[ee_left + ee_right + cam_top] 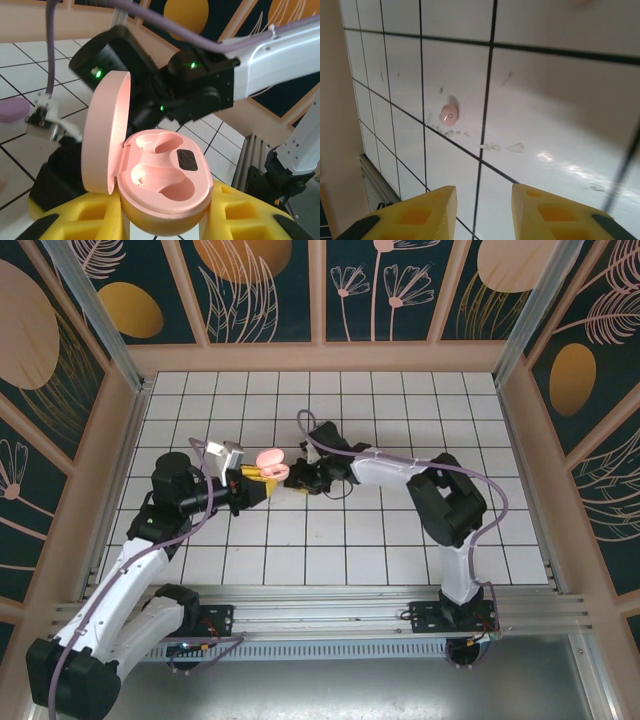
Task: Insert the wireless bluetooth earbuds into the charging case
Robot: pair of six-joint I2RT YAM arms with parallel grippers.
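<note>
My left gripper [165, 222] is shut on the pink charging case [165, 185], its yellow fingers [75, 220] pressing both sides. The lid [105, 130] stands open to the left and both wells are empty. From above, the case [270, 457] is held over the middle tiles, with the right gripper [300, 480] just to its right. In the right wrist view, my right gripper [484, 210] is open with only bare tile between its fingers. A pale pink earbud [449, 113] lies on the floor beyond and left of them.
The right arm's black wrist [200, 90] hangs close behind the open case. A pale purple object [12, 107] sits at the left edge of the left wrist view. Wooden walls [320, 358] ring the tiled floor [400, 540].
</note>
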